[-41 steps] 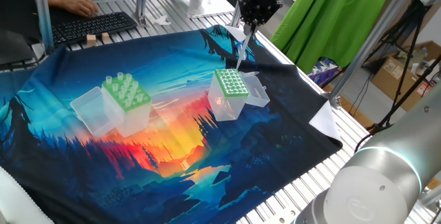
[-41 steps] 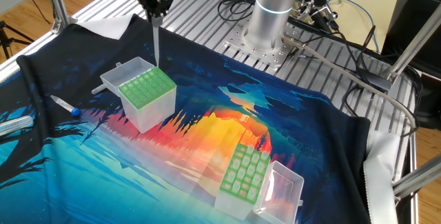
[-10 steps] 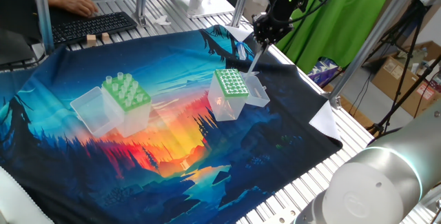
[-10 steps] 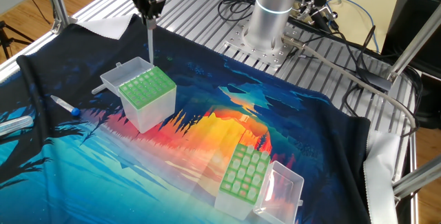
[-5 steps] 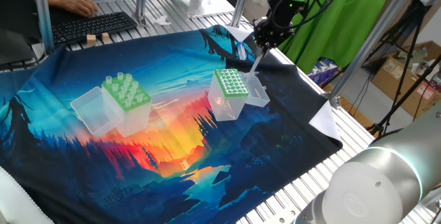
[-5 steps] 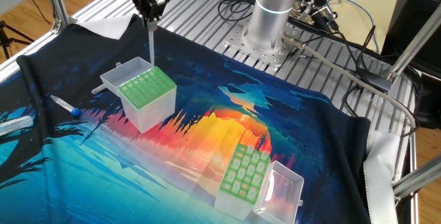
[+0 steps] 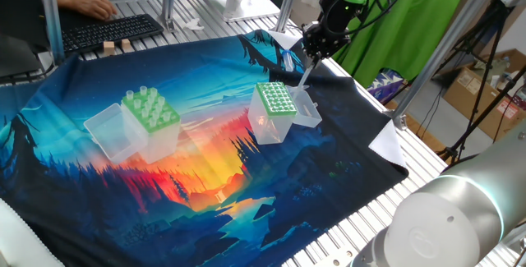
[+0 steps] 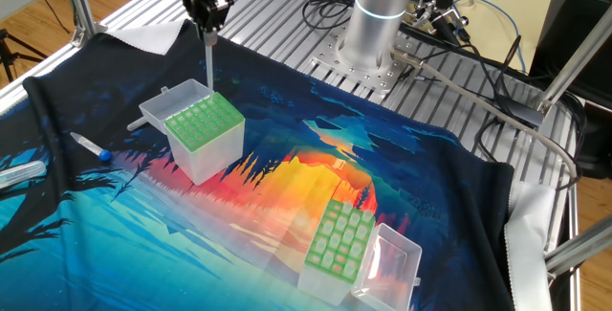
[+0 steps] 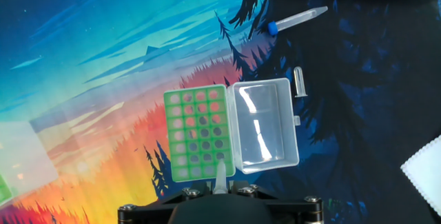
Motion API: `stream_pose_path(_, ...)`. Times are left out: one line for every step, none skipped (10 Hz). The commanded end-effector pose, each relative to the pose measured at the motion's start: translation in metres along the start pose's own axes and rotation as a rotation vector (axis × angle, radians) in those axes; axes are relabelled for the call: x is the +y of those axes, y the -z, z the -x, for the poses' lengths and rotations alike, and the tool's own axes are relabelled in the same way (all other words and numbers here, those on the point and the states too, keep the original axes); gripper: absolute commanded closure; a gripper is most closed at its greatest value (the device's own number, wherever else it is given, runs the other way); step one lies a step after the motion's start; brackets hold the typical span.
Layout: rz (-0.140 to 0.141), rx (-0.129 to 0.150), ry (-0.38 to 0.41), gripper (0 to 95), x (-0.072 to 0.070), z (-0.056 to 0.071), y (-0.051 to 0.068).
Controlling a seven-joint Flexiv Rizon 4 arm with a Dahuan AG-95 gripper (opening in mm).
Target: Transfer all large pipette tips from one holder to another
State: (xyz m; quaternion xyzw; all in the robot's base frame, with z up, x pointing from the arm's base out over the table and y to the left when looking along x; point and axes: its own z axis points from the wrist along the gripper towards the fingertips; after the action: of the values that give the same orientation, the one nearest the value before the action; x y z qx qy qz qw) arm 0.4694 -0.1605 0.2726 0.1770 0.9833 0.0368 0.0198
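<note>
Your end effector [image 8: 207, 30] is clamped on a tip [image 8: 208, 62], a slim translucent whitish cone hanging point-down above the dark-green rack [image 8: 204, 122].

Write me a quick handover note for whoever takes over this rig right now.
Gripper: jaws shut on one large pipette tip, which hangs point down above the narrower dark-green holder, not yet in a hole.
Source: wide-holed light-green holder, lid open, across the printed sunset from the dark-green holder; several tips stand in it.
Done: no tips visible in the dark-green holder's top plate.
Left: seat this tip, then move the rest.
</note>
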Motion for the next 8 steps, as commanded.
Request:
stream_pose_path(0.001,-0.001,-0.005,95.0,-0.0008,0.0002,-0.0012)
stream_pose_path(0.004,0.001,-0.012,95.0,-0.0009,0.0003,-0.0019)
stream_pose_path(0.006,0.001,-0.017,95.0,-0.001,0.0004,-0.0027)
stream_pose_path(0.011,0.003,-0.021,95.0,-0.0011,0.0004,-0.0036)
stream_pose_path(0.012,0.003,-0.023,95.0,-0.0012,0.0004,-0.0043)
stream_pose_path(0.015,0.004,-0.028,95.0,-0.0013,0.0005,-0.0058)
stream_pose_path(0.016,0.003,-0.029,95.0,-0.0013,0.0007,-0.007)
stream_pose_path(0.018,0.003,-0.028,95.0,-0.0013,0.0009,-0.0085)
